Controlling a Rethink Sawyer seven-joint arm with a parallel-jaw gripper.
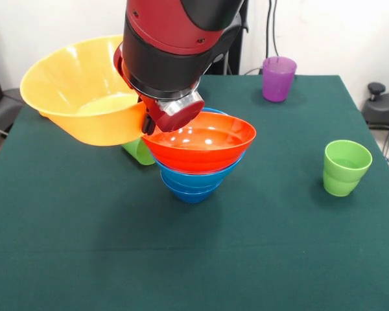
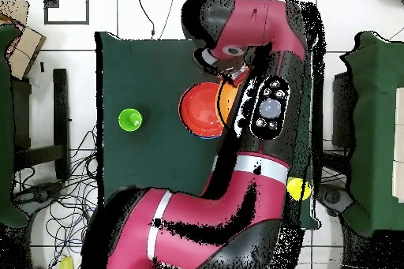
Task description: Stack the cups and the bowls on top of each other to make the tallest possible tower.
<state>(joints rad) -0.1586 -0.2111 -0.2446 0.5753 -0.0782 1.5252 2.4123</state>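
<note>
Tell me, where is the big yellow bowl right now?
In the front view the yellow bowl hangs tilted in the air at upper left, at the arm's end, just left of the orange bowl topping the blue pile.

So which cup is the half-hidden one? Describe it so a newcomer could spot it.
Start in the front view at the pile of nested bowls mid-table, orange-red on top of blue. Just to its left in the picture, under the tilted yellow-orange bowl, a green cup peeks out. Unlike the other green cup, standing alone, it is mostly covered.

arm [image 1: 175, 39] — glossy red shell | black band | silver wrist collar — black button pad on link
</note>
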